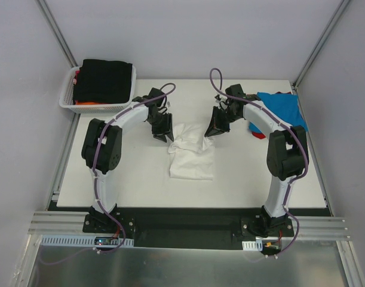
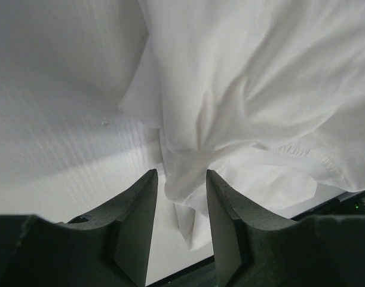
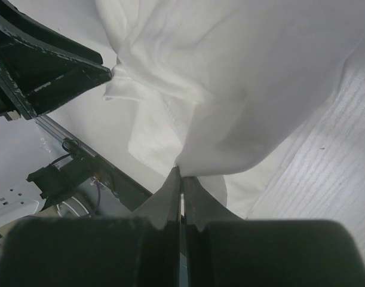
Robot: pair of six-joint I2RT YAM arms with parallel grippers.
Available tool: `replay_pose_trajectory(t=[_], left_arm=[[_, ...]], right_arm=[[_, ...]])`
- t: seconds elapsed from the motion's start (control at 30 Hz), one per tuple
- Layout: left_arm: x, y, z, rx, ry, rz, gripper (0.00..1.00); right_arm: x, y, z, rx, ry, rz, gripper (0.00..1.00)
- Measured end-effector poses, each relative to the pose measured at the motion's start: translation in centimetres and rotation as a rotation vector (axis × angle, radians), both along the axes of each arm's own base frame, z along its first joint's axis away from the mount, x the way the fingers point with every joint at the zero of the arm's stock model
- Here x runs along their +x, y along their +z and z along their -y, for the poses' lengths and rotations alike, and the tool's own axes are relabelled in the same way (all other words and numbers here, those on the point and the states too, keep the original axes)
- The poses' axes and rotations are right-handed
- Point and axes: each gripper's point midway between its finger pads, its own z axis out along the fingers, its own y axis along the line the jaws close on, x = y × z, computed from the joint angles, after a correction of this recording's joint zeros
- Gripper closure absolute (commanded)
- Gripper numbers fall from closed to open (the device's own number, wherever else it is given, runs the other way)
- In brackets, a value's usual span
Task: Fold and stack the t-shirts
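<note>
The right fingers [image 3: 168,200] are pressed together on a gathered fold of the white t-shirt [image 1: 192,156], and the cloth drapes up and away from the pinch. The left fingers [image 2: 137,215] stand a narrow gap apart. A hanging twist of that shirt lies between them, unclamped. Both pairs meet the shirt at its left and right sides, which are raised off the tabletop [image 1: 140,185]. Its near part lies mostly flat. Bare tabletop lies on every side of the shirt, widest to the left and right. By the far right edge a blue t-shirt [image 1: 284,107] lies over a red one [image 1: 258,134]. At the far left corner a white lattice basket [image 1: 67,98] holds a black t-shirt [image 1: 107,78] over orange cloth [image 1: 86,103].
</note>
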Motion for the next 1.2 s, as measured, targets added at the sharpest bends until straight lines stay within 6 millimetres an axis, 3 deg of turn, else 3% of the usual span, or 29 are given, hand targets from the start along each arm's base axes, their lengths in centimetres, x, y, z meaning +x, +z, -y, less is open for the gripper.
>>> replay_pose_trajectory(t=[0.2, 0.37, 0.53, 0.87, 1.2], left_arm=[[2.7, 0.7, -1.0, 0.044, 0.028, 0.079, 0.63], [3.6, -1.1, -2.0, 0.105, 0.023, 0.082, 0.65], [3.5, -3.5, -2.1, 0.127, 0.002, 0.042, 0.65], [3.6, -3.2, -0.3, 0.02, -0.037, 0.041, 0.65], [3.6, -2.9, 0.2, -0.008, -0.044, 0.041, 0.65]], right_arm=[[0.0, 0.0, 0.0, 0.0, 0.001, 0.0, 0.99], [-0.1, 0.0, 0.0, -0.001, 0.002, -0.001, 0.99], [-0.1, 0.0, 0.0, -0.002, 0.002, -0.005, 0.99], [-0.3, -0.1, 0.1, -0.006, 0.002, -0.013, 0.99], [0.0, 0.3, 0.0, -0.003, 0.002, -0.004, 0.99]])
